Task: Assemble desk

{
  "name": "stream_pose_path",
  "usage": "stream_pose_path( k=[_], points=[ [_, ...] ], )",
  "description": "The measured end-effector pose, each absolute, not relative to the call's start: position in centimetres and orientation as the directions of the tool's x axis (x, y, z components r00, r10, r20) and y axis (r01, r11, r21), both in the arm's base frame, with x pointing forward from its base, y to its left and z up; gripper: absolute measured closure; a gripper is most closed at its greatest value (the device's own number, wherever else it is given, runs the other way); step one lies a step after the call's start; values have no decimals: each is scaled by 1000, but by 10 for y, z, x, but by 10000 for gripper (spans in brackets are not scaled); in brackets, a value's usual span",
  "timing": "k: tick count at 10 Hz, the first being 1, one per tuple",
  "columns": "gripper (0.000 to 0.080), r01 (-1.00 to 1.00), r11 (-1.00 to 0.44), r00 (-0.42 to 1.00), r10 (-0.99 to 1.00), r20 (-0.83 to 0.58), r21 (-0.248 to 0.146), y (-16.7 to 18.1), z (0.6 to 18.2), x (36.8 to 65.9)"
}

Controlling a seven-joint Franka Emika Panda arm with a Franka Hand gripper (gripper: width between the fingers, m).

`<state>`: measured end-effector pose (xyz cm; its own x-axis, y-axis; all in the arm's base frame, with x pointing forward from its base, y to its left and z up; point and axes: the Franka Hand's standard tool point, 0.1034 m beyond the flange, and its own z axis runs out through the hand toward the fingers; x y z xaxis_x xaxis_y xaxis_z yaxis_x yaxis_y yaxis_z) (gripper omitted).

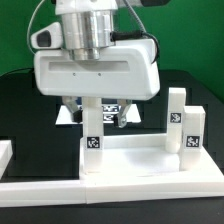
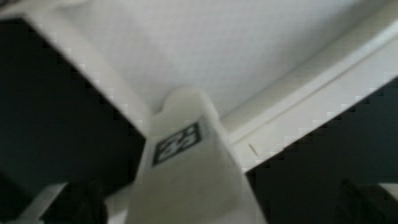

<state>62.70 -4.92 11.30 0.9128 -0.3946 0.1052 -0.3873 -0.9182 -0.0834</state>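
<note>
The white tray-like tabletop (image 1: 135, 165) lies at the front. One short white tagged leg (image 1: 92, 140) stands upright in its corner on the exterior view's left. My gripper (image 1: 92, 112) hangs straight over this leg, with a dark finger on each side of its upper part and a gap on both sides, so it is open. In the wrist view the leg (image 2: 178, 150) rises between the fingers (image 2: 54, 205), with my gripper (image 2: 205, 208) around its near end and the tabletop's rim (image 2: 267, 110) beyond. Two more legs (image 1: 178, 112) (image 1: 192, 135) stand on the exterior view's right.
The marker board (image 1: 112, 108) lies on the black table behind the tabletop, partly hidden by my fingers. A white rail (image 1: 40, 190) runs along the front edge. A small white piece (image 1: 4, 152) sits at the exterior view's far left.
</note>
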Motion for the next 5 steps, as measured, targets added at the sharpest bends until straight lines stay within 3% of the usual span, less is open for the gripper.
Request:
stream_pose_path(
  k=[1, 4, 5],
  points=[
    [151, -212, -976, 968, -215, 127, -42, -51, 114, 631],
    [176, -234, -971, 963, -238, 126, -48, -50, 112, 630],
    [355, -268, -962, 954, -273, 124, -53, -50, 112, 630]
  ],
)
